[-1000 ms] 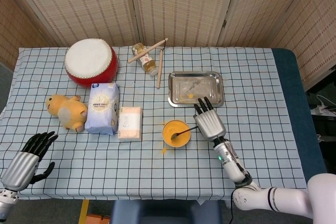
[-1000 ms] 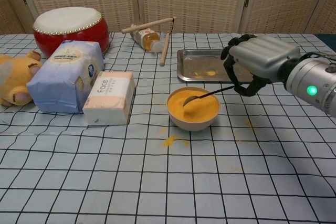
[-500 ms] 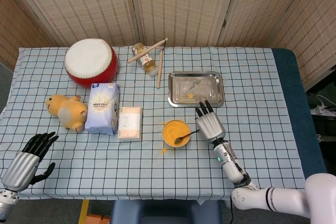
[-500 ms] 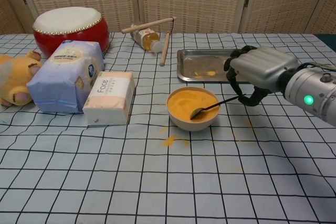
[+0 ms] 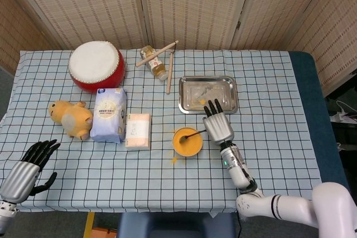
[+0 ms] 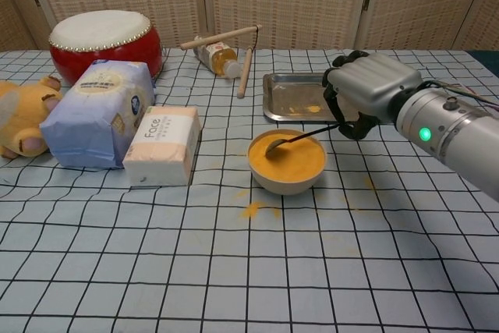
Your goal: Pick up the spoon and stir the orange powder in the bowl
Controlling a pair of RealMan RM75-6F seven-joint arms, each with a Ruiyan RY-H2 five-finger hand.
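Right hand [image 6: 365, 91] grips spoon [image 6: 295, 139] | tip in bowl [image 6: 286, 178] powder

The right hand [image 6: 365, 90] is out over the middle of the worktop, back turned upward, its fingers [image 6: 337, 107] curled down and closed around the thin handle of the spoon [image 6: 300, 138]. Its forearm runs back toward the lower right, a green light glowing at the wrist. The left hand [image 5: 28, 169] hangs at the near left corner of the worktop, holding nothing, dark fingers [image 5: 42, 150] spread and pointing away from the body.
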